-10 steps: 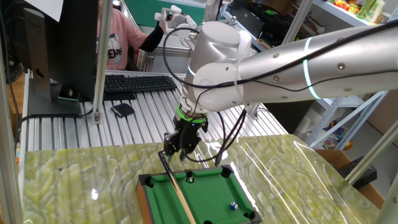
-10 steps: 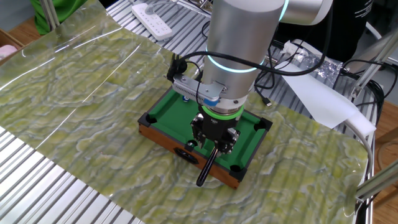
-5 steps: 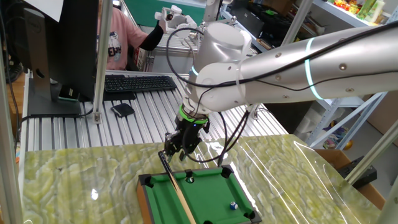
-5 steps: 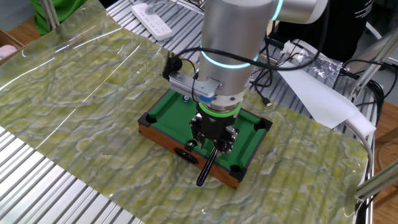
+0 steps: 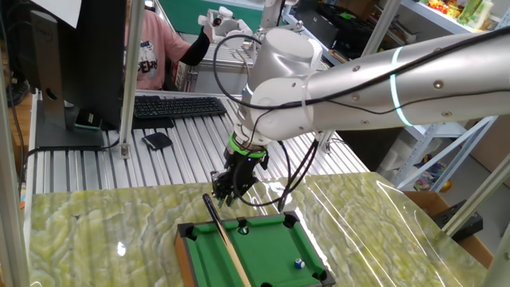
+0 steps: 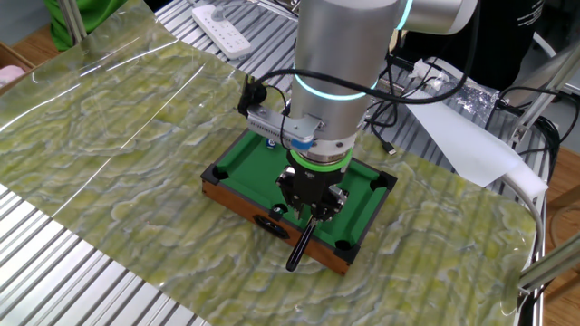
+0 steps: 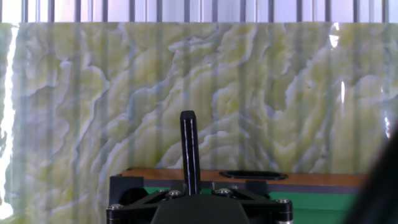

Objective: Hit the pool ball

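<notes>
The mini green pool table sits on the marble-patterned mat. The pool ball, tiny and blue with a white patch, lies near the table's right end, far from the gripper. A small whitish ball rests close to the cue stick, which slants across the table's left end. My gripper stands over that end, partly open by the cue near its black butt. From the other side the gripper hides the felt below it, and the cue's butt pokes out over the wooden rim. The hand view shows the cue rising between the jaws.
A keyboard and a monitor stand on the slatted bench behind the mat, with a person in pink beyond. A power strip and a white sheet lie off the mat. Cables hang from the arm.
The jaws have narrowed. The arm's wrist has barely moved; the cue and both balls lie where they were.
</notes>
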Tool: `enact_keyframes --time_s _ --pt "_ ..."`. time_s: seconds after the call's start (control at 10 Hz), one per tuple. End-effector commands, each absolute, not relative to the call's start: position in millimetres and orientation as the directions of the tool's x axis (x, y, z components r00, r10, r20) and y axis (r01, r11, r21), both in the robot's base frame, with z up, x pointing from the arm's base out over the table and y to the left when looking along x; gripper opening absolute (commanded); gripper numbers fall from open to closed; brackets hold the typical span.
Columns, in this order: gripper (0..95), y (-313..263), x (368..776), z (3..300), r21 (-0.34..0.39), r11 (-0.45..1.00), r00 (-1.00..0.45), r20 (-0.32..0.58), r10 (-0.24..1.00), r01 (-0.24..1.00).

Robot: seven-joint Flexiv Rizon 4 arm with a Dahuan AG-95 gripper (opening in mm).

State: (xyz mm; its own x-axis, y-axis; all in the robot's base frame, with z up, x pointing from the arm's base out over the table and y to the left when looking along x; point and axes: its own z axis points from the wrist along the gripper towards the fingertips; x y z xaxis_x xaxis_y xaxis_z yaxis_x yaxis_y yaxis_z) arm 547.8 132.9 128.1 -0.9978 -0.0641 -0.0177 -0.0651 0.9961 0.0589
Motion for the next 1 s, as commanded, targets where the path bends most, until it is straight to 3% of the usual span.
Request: enact_keyframes --time_s 0.1,0.2,0.3,0.5,0.6,1.0 --pt "19.0 134.6 545.8 128.9 0.057 0.995 -0.996 -0.021 -0.081 -0.082" --pt "19.0 137.4 545.0 130.6 0.056 0.994 -0.996 -0.022 -0.092 -0.093" --pt "38.0 142.7 544.4 132.4 0.056 0.994 -0.995 -0.023 -0.092 -0.094" --pt "38.0 157.2 547.2 131.0 0.051 0.995 -0.996 -0.03 -0.08 -0.082" --pt "57.0 160.4 549.8 129.0 0.049 0.995 -0.996 -0.034 -0.08 -0.082" --pt "57.0 164.9 570.7 125.7 0.031 0.995 -0.995 -0.054 -0.09 -0.091"
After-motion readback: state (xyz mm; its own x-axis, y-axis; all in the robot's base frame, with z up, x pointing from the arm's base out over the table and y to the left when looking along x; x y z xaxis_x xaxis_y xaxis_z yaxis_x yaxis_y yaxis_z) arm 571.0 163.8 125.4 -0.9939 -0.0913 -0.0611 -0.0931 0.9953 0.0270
